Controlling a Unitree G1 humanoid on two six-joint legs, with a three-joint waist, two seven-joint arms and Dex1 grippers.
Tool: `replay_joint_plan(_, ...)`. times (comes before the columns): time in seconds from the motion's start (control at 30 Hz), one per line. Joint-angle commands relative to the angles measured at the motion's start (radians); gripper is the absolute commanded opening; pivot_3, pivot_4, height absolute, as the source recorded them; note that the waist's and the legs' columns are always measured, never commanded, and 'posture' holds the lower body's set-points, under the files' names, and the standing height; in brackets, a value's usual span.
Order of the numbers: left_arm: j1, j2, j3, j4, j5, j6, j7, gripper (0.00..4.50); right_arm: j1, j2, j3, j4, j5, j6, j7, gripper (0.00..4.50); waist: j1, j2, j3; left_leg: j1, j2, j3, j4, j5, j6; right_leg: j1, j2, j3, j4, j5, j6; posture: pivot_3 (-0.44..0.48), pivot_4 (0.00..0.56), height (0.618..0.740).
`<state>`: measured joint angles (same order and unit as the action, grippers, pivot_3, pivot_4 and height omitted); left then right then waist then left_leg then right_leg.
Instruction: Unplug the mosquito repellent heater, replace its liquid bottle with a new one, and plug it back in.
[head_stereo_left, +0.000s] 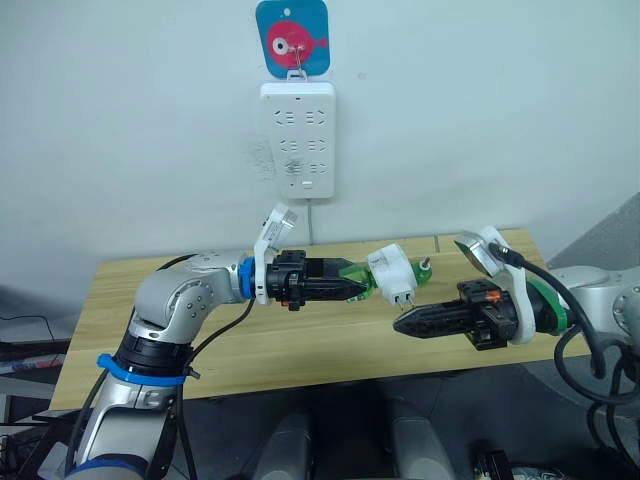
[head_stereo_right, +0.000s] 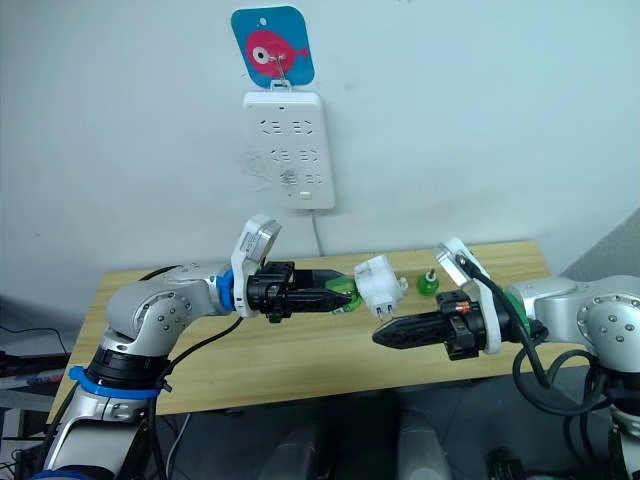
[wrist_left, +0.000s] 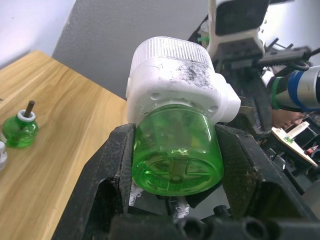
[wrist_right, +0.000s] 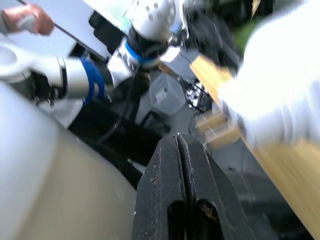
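The white mosquito repellent heater hangs in the air above the table, unplugged, its two plug prongs pointing down toward my right gripper. A green liquid bottle is still screwed into it, and my left gripper is shut on that bottle. My right gripper is shut and empty, its tip just below and slightly to the left of the prongs, not touching them. A second green bottle with a wick stands upright on the table behind the heater.
The white multi-socket strip hangs on the wall under a blue fish hook plate, its cord running down behind the wooden table. A person's hand shows at the edge of the right wrist view.
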<state>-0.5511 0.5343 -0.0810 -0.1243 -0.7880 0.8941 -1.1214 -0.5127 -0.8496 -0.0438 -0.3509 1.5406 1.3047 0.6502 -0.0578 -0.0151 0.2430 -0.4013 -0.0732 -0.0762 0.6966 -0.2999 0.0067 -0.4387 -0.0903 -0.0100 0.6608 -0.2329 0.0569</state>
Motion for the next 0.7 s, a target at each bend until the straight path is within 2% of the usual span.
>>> replay_joint_plan(0.03,-0.005,0.003,0.003,-0.041,-0.025,0.007,-0.019,2.19,-0.033,-0.002,-0.02,0.056,0.116,-0.011,-0.108,0.05,0.0,0.0,0.0,0.0,0.0,0.0,0.0,0.0,0.0,0.0,0.0,0.0,0.0,0.0,0.0,-0.181,0.229,0.74)
replay_joint_plan(0.3,0.004,0.001,-0.004,-0.052,-0.023,0.013,-0.022,2.19,-0.057,-0.012,0.001,0.079,0.26,-0.043,-0.231,0.05,0.0,0.0,0.0,0.0,0.0,0.0,0.0,0.0,0.0,0.0,0.0,0.0,0.0,0.0,0.0,-0.185,0.229,0.74)
replay_joint_plan(0.5,0.003,-0.004,-0.007,-0.049,-0.019,0.012,-0.02,2.19,-0.094,0.004,0.025,0.077,0.306,-0.074,-0.288,0.05,-0.001,0.0,0.0,0.0,0.0,0.0,0.0,0.0,0.0,0.0,0.0,-0.001,0.0,0.0,0.0,-0.184,0.23,0.74)
replay_joint_plan(0.7,0.012,-0.001,-0.002,-0.053,-0.018,0.012,-0.016,2.19,-0.099,-0.007,0.03,0.04,0.28,-0.066,-0.266,0.05,-0.001,0.0,0.0,0.0,0.0,0.0,0.0,0.0,0.0,0.0,0.0,0.0,0.0,0.0,0.0,-0.178,0.228,0.74)
